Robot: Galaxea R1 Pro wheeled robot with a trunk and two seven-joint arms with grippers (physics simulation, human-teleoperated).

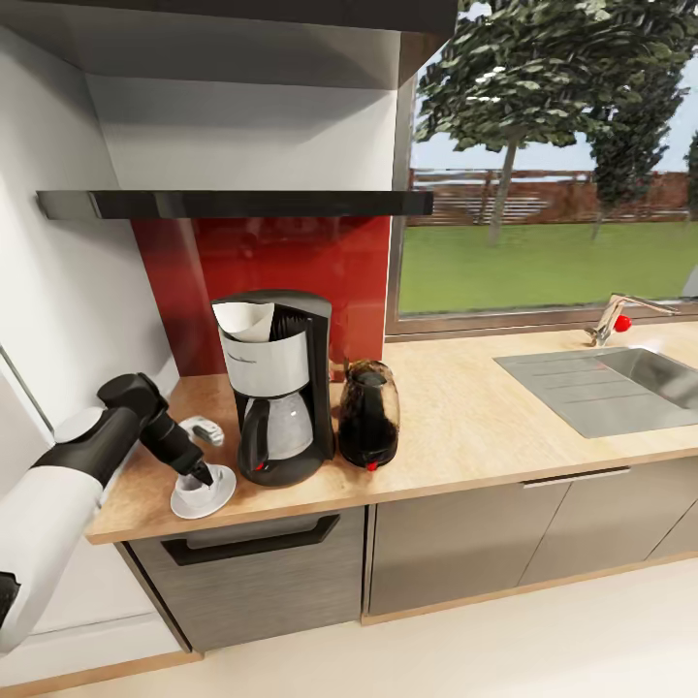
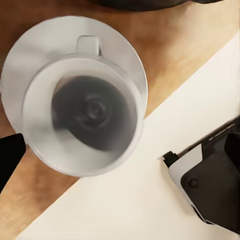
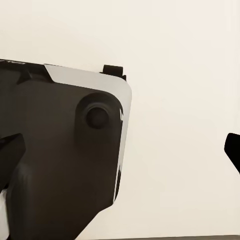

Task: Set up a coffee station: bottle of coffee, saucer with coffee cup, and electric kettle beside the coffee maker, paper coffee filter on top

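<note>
Kitchen wall run: red backsplash under the kitchen shelf (image 1: pixel 233 203), window on the right, long light-wood countertop (image 1: pixel 465 427) with a steel sink (image 1: pixel 601 388) at its far end.

Largest first. The coffee maker (image 1: pixel 276 397) stood on the countertop near its left end, with the paper coffee filter (image 1: pixel 244 320) sitting white in its top. The electric kettle (image 1: pixel 368 415) was just beside it on the sink side, touching or nearly so. The saucer (image 1: pixel 204 494) lay just beside the machine's other flank, near the counter's front edge, with the coffee cup (image 1: pixel 199 485) on it. The left wrist view confirmed this: coffee cup (image 2: pixel 82 112) upright inside the saucer (image 2: pixel 120 45) rim, handle pointing toward the machine. The small grey-white piece behind the saucer was part of the left arm's wrist. I could not find the bottle of coffee on the shelf or the counter.

The left gripper (image 1: pixel 201 473) was directly over the cup, at its rim. Both dark fingertips (image 2: pixel 10 155) showed, one at each side edge of the frame, so the fingers were wide apart, not clamped on the cup. Right gripper: likewise open; the right wrist view gave dark robot housing against pale floor.

Judgement: cup-on-saucer step, at placement or release. 4 of 5 items look done. Next move calls for a straight lift clear of the cup without tipping it, then locating the bottle.
</note>
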